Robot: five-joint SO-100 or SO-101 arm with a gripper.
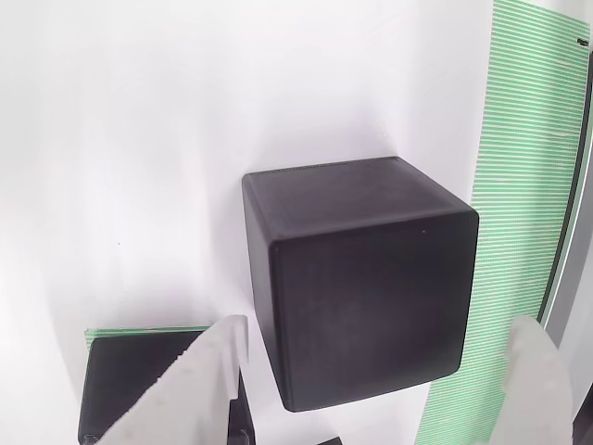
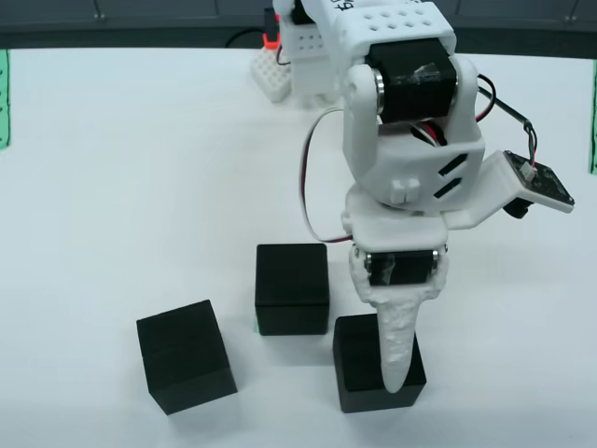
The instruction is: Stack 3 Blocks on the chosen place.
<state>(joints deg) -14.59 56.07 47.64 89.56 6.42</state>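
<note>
My claw (image 1: 380, 371) stands wide, its two white fingers (image 1: 199, 385) down on either side of the nearest block (image 1: 361, 278), one by each side face; I cannot tell whether either finger touches it yet. In the overhead view the claw (image 2: 396, 359) hangs over this same block (image 2: 359, 373), which sits on the white worktop (image 2: 140, 168) directly beneath me.

Just beyond my left finger in the wrist view lies a second block (image 1: 125, 385), resting on the green-striped patch (image 1: 139, 331), whose edge peeks out along the block's far side. That same block (image 2: 292, 287) shows in the overhead view next to the one under me. The third block (image 2: 185, 355) sits farther off, apart from both.

The block between my fingers looks stiff, matte and light, with flat faces and softly rounded edges. I judge it will not give or crush, and the matte finish should offer fair friction. I would close squarely on the two opposite side faces, around mid-height, so it stays level when lifted.
</note>
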